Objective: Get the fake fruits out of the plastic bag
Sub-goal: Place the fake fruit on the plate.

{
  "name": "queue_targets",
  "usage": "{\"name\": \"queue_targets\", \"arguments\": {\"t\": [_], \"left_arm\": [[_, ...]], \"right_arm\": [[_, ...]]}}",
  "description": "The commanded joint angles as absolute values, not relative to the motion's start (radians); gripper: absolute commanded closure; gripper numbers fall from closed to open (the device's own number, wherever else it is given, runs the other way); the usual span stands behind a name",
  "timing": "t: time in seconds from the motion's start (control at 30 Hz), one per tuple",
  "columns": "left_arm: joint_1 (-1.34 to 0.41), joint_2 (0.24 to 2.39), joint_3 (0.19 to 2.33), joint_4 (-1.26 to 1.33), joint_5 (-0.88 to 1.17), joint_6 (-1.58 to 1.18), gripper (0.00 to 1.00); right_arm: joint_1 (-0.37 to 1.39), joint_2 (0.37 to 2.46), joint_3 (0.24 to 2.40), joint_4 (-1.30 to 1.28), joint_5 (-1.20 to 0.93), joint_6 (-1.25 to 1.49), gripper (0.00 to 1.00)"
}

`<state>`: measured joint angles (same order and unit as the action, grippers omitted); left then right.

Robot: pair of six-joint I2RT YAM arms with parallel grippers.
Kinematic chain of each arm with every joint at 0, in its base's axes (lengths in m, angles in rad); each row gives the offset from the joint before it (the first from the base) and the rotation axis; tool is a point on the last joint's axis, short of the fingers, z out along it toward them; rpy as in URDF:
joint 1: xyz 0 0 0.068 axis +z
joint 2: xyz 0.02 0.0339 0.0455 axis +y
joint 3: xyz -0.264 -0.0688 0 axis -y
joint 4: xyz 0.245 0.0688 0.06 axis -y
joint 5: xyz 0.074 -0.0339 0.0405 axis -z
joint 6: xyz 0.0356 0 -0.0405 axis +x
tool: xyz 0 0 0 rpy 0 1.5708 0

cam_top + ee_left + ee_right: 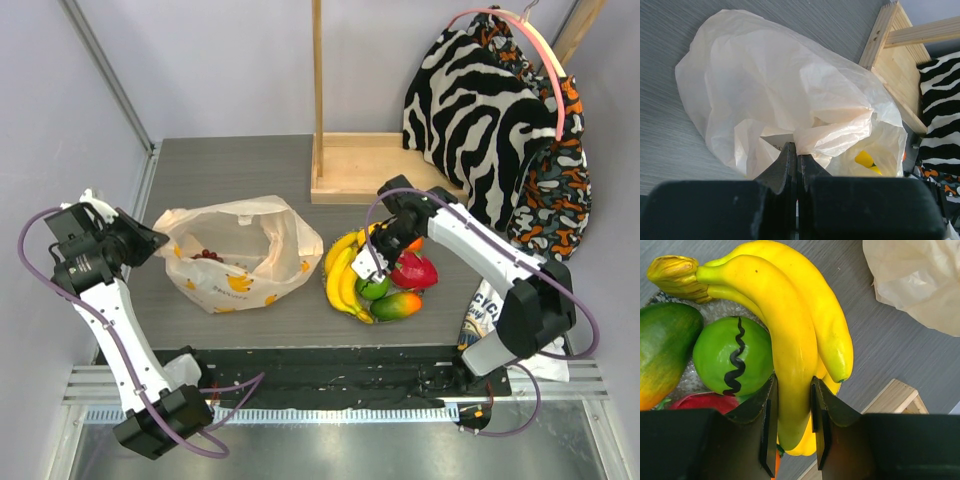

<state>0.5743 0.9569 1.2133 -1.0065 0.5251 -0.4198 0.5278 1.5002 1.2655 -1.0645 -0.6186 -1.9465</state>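
Fake fruits [378, 280]: most lie in one heap right of centre on the grey table [220, 165], outside the plastic bag [240, 250].

1. Green-to-orange fruit [397, 305], nearest the arm bases, at the front of the heap.
2. Green apple [732, 357], round and glossy, with a black wavy line down its face. It touches the bananas and rests on a speckled grey plate [687, 382].
3. Bananas [785, 330], a yellow bunch on the heap's left side. The right gripper [368, 268] grips one banana, with a finger pressed to each side of it.
4. Red fruit [415, 270], on the heap's right side, against the apple.
5. Plastic bag, pale, crinkled and translucent, with small yellow prints, lying left of the heap and just beside it, its mouth facing up. The left gripper [796, 157] is clenched on a fold of film at the bag's left end.
6. Grape bunch [207, 256], dark red, inside the bag. The left wrist view shows a yellow patch through the film; whether it is fruit or print cannot be told.
7. Wooden frame [350, 170], a flat base and an upright post beyond the fruit.
8. Zebra-patterned cloth [470, 110], farthest right, hung on a pink hanger [545, 60].
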Motion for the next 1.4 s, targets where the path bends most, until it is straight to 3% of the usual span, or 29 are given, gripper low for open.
{"name": "queue_targets", "arguments": {"t": [0.0, 0.17, 0.2, 0.37, 0.5, 0.53, 0.8, 0.87, 0.93, 0.97, 1.23, 1.37], "left_arm": [[0.591, 0.93, 1.209, -1.0, 0.546, -0.42, 1.0], [0.594, 0.92, 1.197, -1.006, 0.546, -0.419, 1.0], [0.595, 0.92, 1.197, -1.008, 0.546, -0.419, 1.0], [0.595, 0.925, 1.196, -1.005, 0.552, -0.422, 1.0], [0.594, 0.93, 1.193, -1.002, 0.554, -0.422, 1.0], [0.595, 0.93, 1.19, -0.999, 0.555, -0.425, 1.0], [0.595, 0.934, 1.181, -0.989, 0.564, -0.43, 1.0], [0.595, 0.931, 1.175, -0.989, 0.566, -0.43, 1.0], [0.595, 0.93, 1.169, -0.986, 0.568, -0.43, 1.0], [0.597, 0.93, 1.167, -0.986, 0.569, -0.434, 1.0], [0.595, 0.928, 1.177, -0.997, 0.572, -0.426, 1.0], [0.595, 0.93, 1.187, -0.996, 0.584, -0.431, 1.0]], "right_arm": [[0.526, 1.56, 1.324, -1.118, -0.607, -2.259, 0.99], [0.525, 1.608, 1.342, -1.106, -0.589, -2.286, 0.97], [0.522, 1.614, 1.339, -1.095, -0.584, -2.298, 0.91], [0.515, 1.62, 1.289, -1.028, -0.545, -2.286, 0.84], [0.503, 1.611, 1.267, -0.988, -0.561, -2.269, 0.71], [0.502, 1.603, 1.25, -0.98, -0.561, -2.269, 0.61], [0.48, 1.552, 1.22, -0.973, -0.529, -2.266, 0.46], [0.476, 1.534, 1.216, -0.973, -0.529, -2.269, 0.36], [0.466, 1.529, 1.218, -0.974, -0.531, -2.269, 0.2], [0.462, 1.529, 1.219, -0.973, -0.534, -2.266, 0.0], [0.419, 1.508, 1.308, -0.963, -0.669, -2.209, 0.0], [0.416, 1.453, 1.304, -0.822, -0.773, -2.13, 0.01]]}}
